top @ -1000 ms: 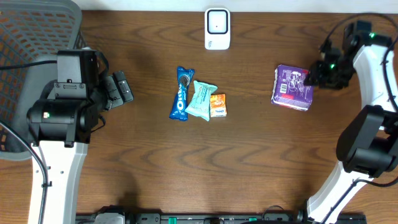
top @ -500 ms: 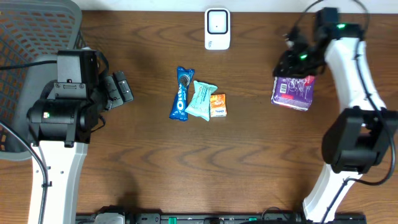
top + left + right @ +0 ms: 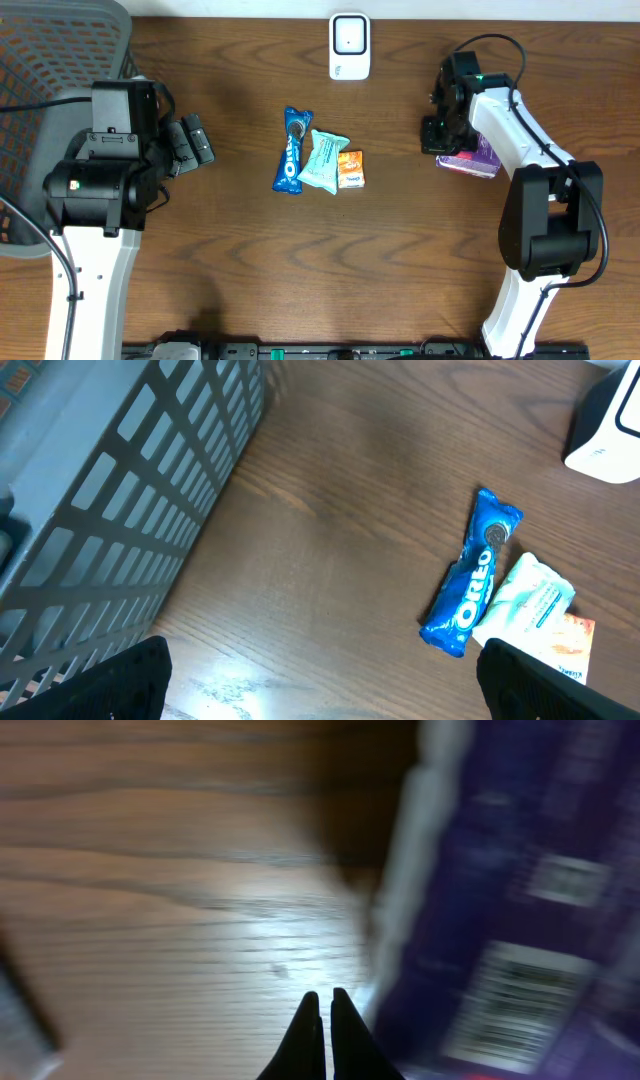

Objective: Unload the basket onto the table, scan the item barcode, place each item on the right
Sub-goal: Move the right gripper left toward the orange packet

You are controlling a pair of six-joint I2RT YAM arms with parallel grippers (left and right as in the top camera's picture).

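Bench (image 3: 250, 260): brown wood-grain surface; carries all items listed below.
Basket (image 3: 60, 50): grey plastic lattice basket at the far-left corner of the bench. In the left wrist view its wall (image 3: 120, 510) fills the upper left.
Left arm (image 3: 95, 190): black-and-white, beside the basket, well apart from every item.
Right arm (image 3: 520, 130): reaches in from the near edge, at the right, and crosses over the purple package.
Purple package (image 3: 470, 160): task item. Lies flat on the right side of the bench, right of the scanner unit and well apart from the centre group. The arm covers most of it from overhead. In the right wrist view (image 3: 520, 900) it is blurred; a white striped panel shows on its face.
Scanner unit (image 3: 349, 45): white box with a dark window, at the far centre edge of the bench.
Oreo pack (image 3: 292, 150): blue, at bench centre, leftmost of three snacks.
Teal packet (image 3: 324, 160): touches the Oreo pack on its right side.
Orange packet (image 3: 350, 168): smallest snack, against the right side of the teal packet.
Left gripper (image 3: 192, 142): released; fingers spread wide over bare bench, holding nothing.
Right gripper (image 3: 325, 1010): clenched; fingertips pressed together at the left edge of the purple package. Whether the wrapper edge is pinched cannot be told.
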